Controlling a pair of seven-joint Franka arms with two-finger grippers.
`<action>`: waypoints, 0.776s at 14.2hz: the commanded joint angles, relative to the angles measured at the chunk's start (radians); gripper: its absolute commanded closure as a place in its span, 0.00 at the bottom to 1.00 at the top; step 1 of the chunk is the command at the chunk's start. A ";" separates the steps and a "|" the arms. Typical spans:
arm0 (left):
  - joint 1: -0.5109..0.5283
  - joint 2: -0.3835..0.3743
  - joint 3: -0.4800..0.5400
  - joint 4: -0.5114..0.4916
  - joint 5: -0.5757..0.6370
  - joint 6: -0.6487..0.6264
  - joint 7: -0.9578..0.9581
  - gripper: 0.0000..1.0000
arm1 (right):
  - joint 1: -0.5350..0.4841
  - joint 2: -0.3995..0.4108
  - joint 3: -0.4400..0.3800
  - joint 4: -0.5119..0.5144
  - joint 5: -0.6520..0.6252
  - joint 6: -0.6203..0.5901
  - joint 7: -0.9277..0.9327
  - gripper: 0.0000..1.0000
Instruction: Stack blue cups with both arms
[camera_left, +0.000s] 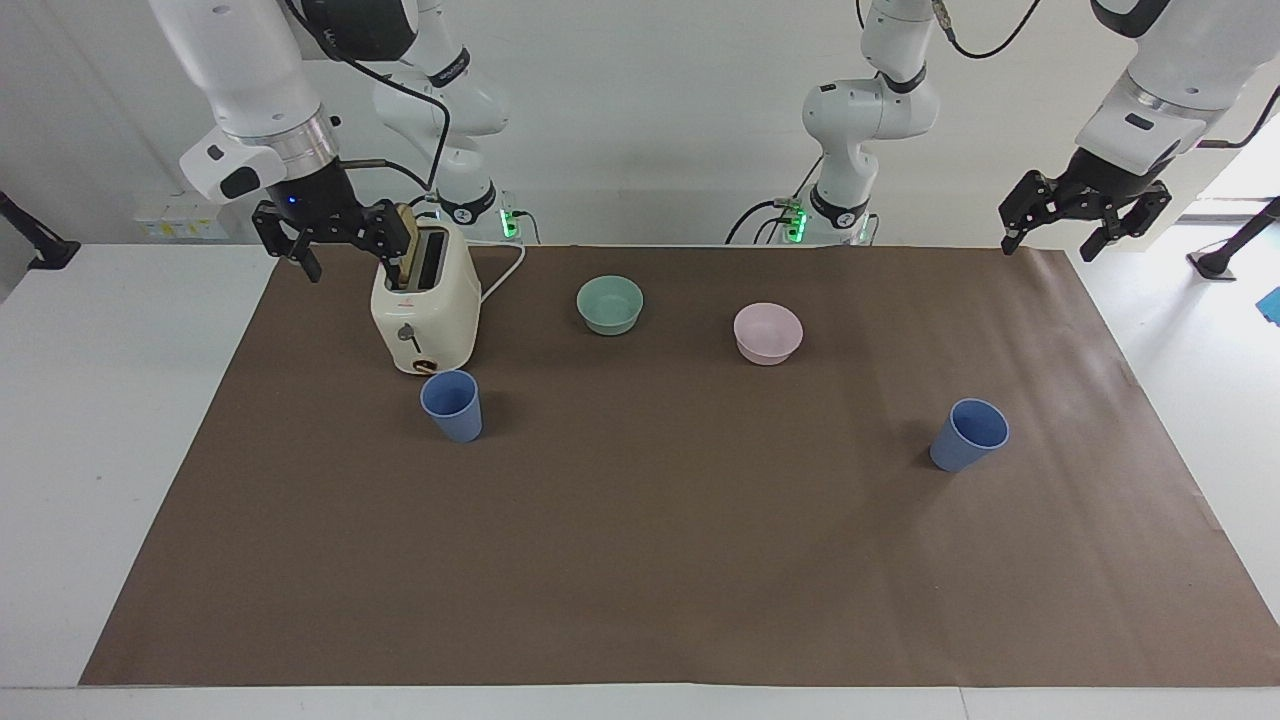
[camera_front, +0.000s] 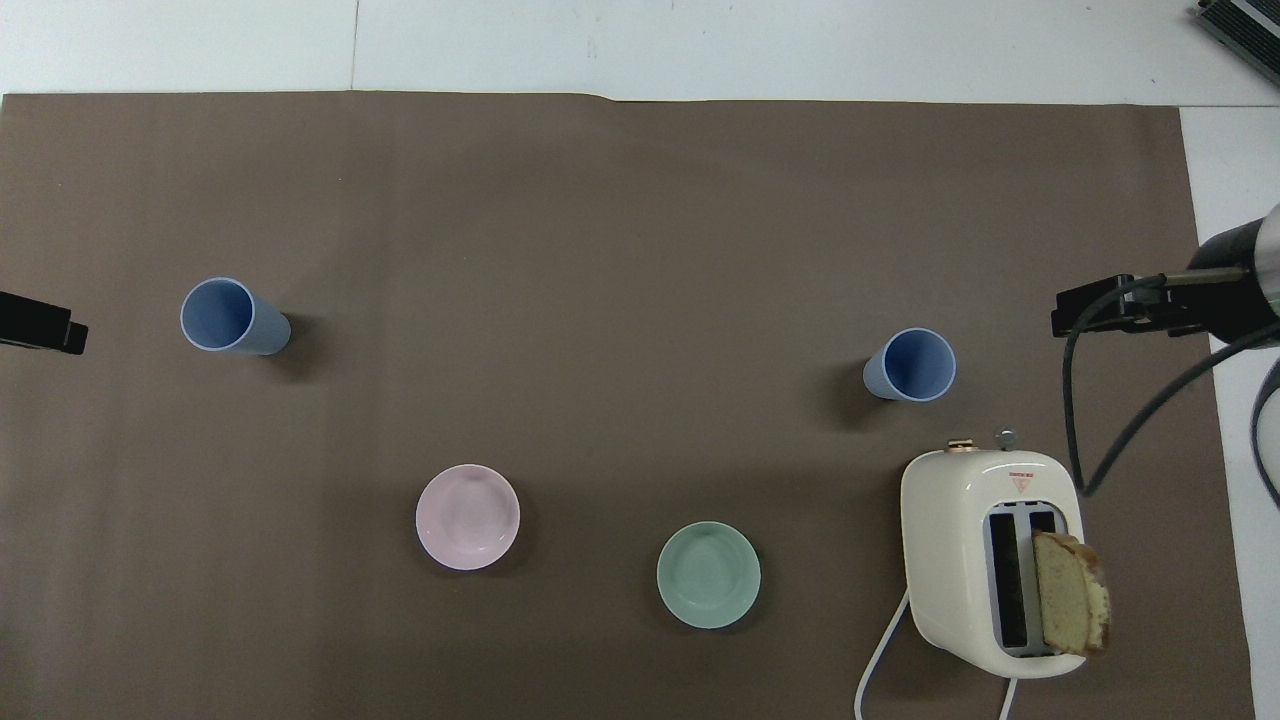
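Two blue cups stand upright and apart on the brown mat. One cup (camera_left: 452, 405) stands just farther from the robots than the toaster, and it also shows in the overhead view (camera_front: 910, 365). The other cup (camera_left: 970, 435) stands toward the left arm's end, also in the overhead view (camera_front: 232, 318). My right gripper (camera_left: 350, 262) hangs open and empty in the air over the mat's edge at the right arm's end. My left gripper (camera_left: 1050, 244) hangs open and empty over the mat's edge at the left arm's end. Neither touches a cup.
A cream toaster (camera_left: 425, 315) with a slice of bread (camera_front: 1070, 592) in one slot stands near the right arm's base. A teal bowl (camera_left: 610, 304) and a pink bowl (camera_left: 768, 332) stand nearer to the robots than the cups.
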 joint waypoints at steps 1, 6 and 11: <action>-0.006 -0.024 0.003 -0.025 0.001 0.000 -0.013 0.00 | -0.019 -0.024 0.010 -0.028 0.001 0.017 -0.023 0.00; -0.008 -0.024 0.003 -0.025 0.001 0.001 -0.015 0.00 | -0.019 -0.024 0.010 -0.028 0.001 0.018 -0.023 0.00; -0.009 -0.026 0.002 -0.028 0.001 0.006 0.000 0.00 | -0.019 -0.024 0.010 -0.029 0.001 0.017 -0.023 0.00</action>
